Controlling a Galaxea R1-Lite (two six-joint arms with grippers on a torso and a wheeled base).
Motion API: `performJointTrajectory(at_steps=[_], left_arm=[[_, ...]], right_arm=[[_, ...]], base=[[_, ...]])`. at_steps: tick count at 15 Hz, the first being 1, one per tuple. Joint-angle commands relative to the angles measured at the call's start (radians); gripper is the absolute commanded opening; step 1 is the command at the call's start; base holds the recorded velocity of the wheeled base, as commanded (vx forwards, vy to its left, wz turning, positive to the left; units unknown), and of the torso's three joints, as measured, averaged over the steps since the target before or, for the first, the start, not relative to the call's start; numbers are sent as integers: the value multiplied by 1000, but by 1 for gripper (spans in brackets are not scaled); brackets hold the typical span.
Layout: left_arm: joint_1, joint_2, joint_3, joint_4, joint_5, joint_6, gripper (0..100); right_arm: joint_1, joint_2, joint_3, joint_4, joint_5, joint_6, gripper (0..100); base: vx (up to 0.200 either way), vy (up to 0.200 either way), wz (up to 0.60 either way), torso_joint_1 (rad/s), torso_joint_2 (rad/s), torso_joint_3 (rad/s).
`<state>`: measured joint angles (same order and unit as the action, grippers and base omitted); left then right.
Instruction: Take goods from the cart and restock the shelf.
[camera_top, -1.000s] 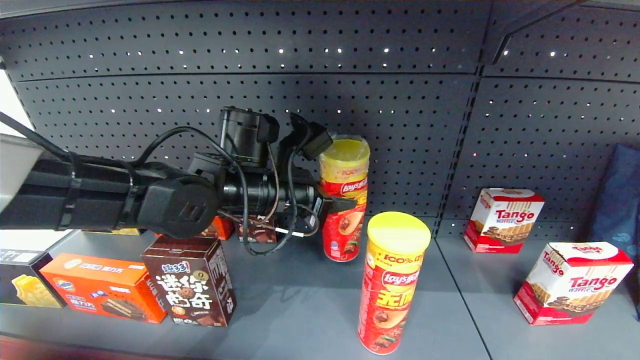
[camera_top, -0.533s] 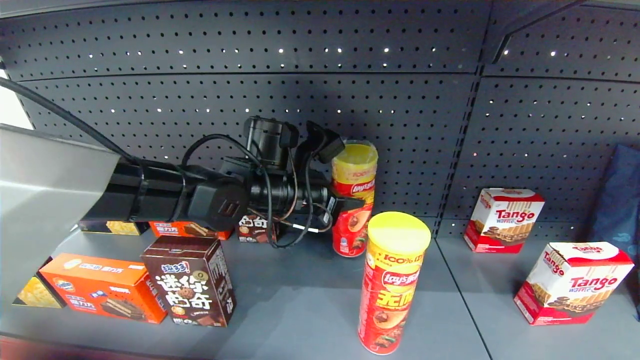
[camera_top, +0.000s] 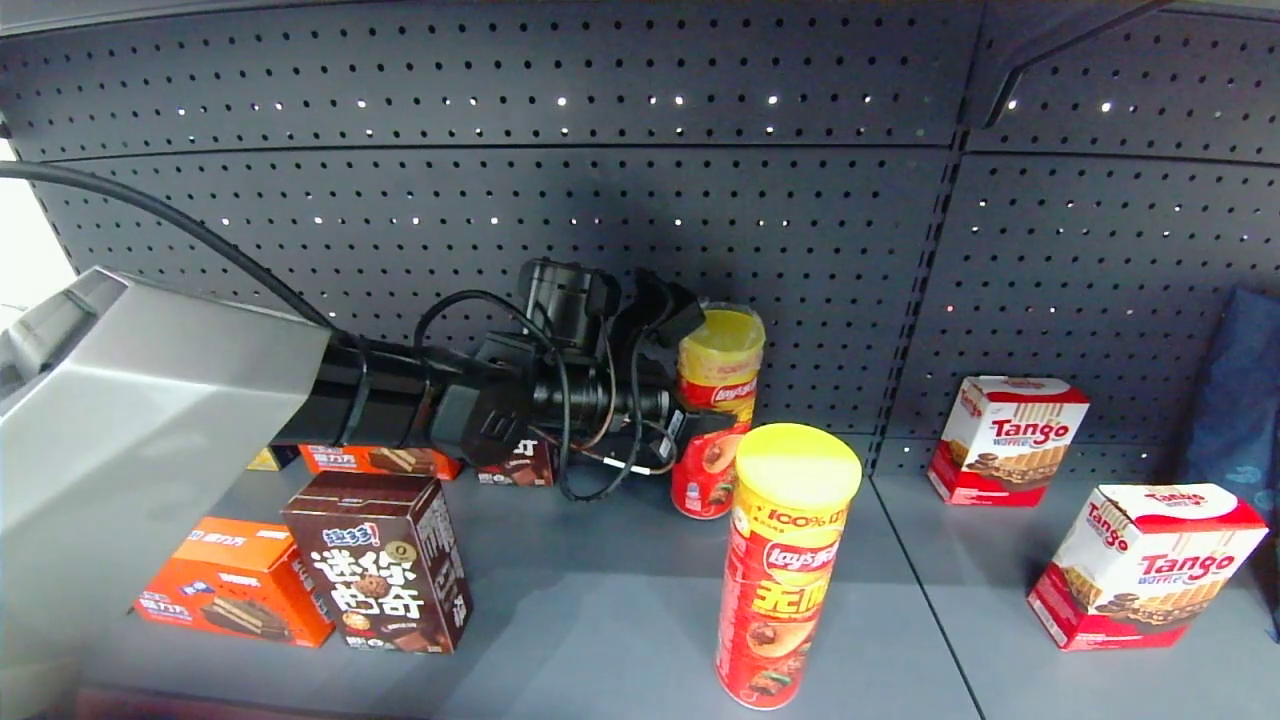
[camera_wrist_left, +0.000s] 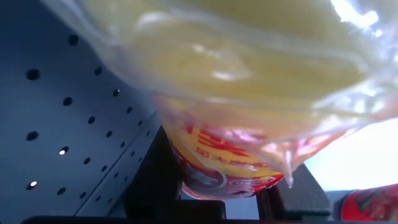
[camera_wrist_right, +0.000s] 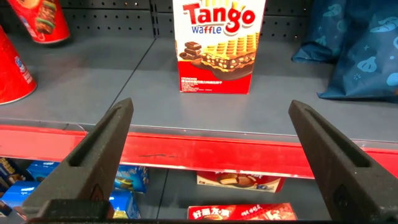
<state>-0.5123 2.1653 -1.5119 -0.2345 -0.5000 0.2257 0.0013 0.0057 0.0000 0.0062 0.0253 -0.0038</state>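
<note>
Chip can (camera_top: 718, 400), a red cardboard tube with a translucent yellow plastic lid, was pinched at mid-height by the left gripper (camera_top: 705, 425) near the back of the shelf (camera_top: 600, 620). It leaned slightly. Its base was down at the shelf surface, but whether it rested there could not be told. In the left wrist view the black fingers (camera_wrist_left: 152, 186) pressed the tube from both sides, and the lid was a close yellow blur.

The right gripper (camera_wrist_right: 211, 165) was spread wide and held nothing. It faced the red front rail (camera_wrist_right: 205, 146) of the shelf.

The shelf was smooth grey sheet metal, backed by a dark pegboard (camera_top: 500, 200) with rows of small round holes, some letting light through. A second chip can (camera_top: 785, 560) stood upright in front of the held one, nearer the shelf edge. To the left stood a brown cookie box (camera_top: 385, 565), with a flat orange box (camera_top: 235, 595) just beside it that was partly covered by the arm's grey housing. More small boxes lay behind the arm, mostly hidden. To the right were two red-and-white waffle boxes, one at the back (camera_top: 1005, 440) and one nearer the front (camera_top: 1145, 565). A soft blue bag (camera_top: 1235, 390) was cut off at the edge.
</note>
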Motion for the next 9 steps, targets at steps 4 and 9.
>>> performJointTrajectory(at_steps=[4,9], left_arm=[[-3,30,-17,1,0,-2,0],[-12,39,-24,6,-17,-8,0]], right_arm=[[0,2,0,0,1,-1,100],[0,2,0,0,1,-1,100]], base=[[0,0,0,0,0,0],[0,0,0,0,0,0]])
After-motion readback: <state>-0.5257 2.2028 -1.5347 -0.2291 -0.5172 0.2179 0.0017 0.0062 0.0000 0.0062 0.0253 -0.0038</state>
